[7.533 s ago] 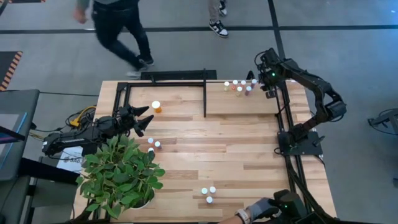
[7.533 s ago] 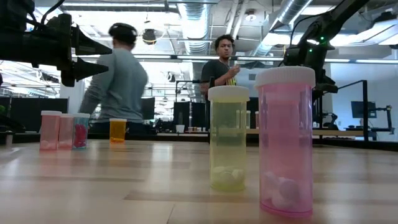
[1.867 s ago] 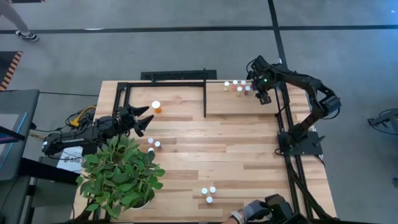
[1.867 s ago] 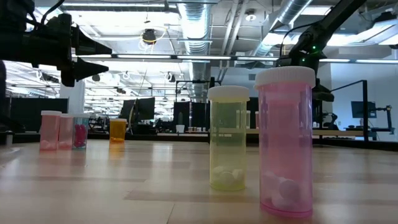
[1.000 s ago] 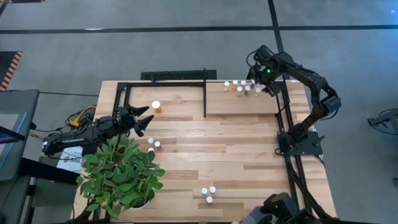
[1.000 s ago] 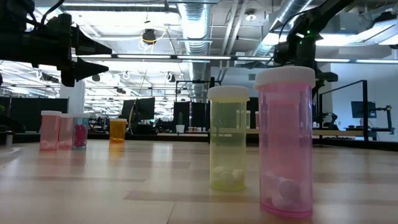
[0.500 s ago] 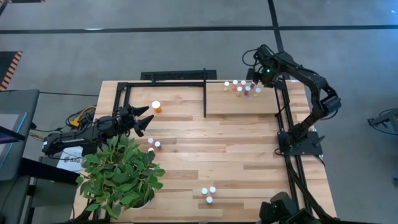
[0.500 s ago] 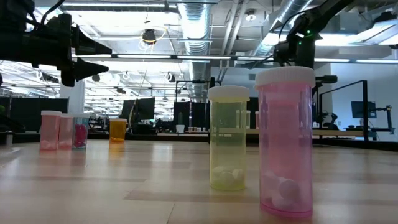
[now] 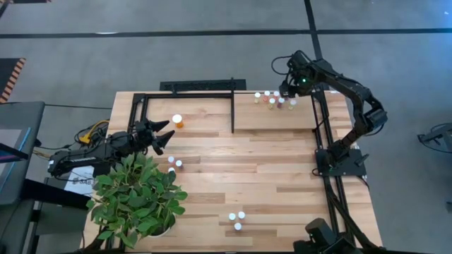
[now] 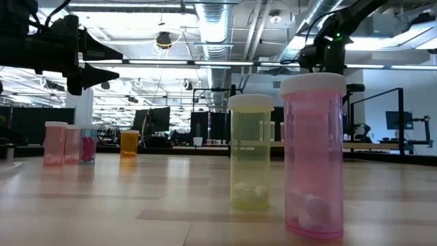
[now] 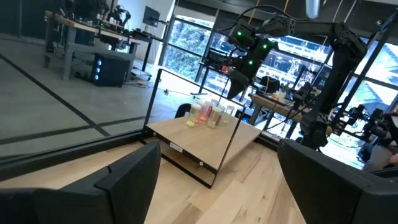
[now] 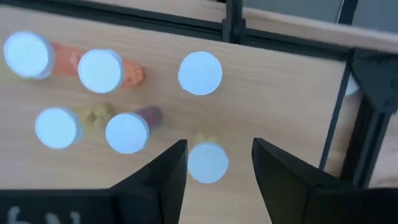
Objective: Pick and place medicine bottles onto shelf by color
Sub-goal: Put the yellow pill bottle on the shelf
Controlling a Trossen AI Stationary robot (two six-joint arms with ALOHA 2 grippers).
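Several white-capped medicine bottles (image 9: 274, 99) stand grouped on the pale shelf (image 9: 275, 116) at the table's far right. My right gripper (image 9: 287, 90) hangs above them, pointing down and open. In the right wrist view its fingers (image 12: 219, 144) stand on either side of one white cap (image 12: 208, 163) below, apart from it. My left gripper (image 9: 161, 136) waits open and level at the table's left side. An orange bottle (image 9: 177, 121) stands beyond it, three vials (image 9: 174, 163) stand near the plant, and three (image 9: 236, 219) stand near the front edge.
A leafy potted plant (image 9: 138, 197) fills the near left corner. Black frame bars (image 9: 232, 106) edge the shelf and run along the table's right side. In the low view a pink bottle (image 10: 313, 154) and a yellow-green one (image 10: 250, 152) stand close to the camera.
My right gripper has rolled about its own pointing line while staying above the bottles on the shelf. The bottles stand where they were.
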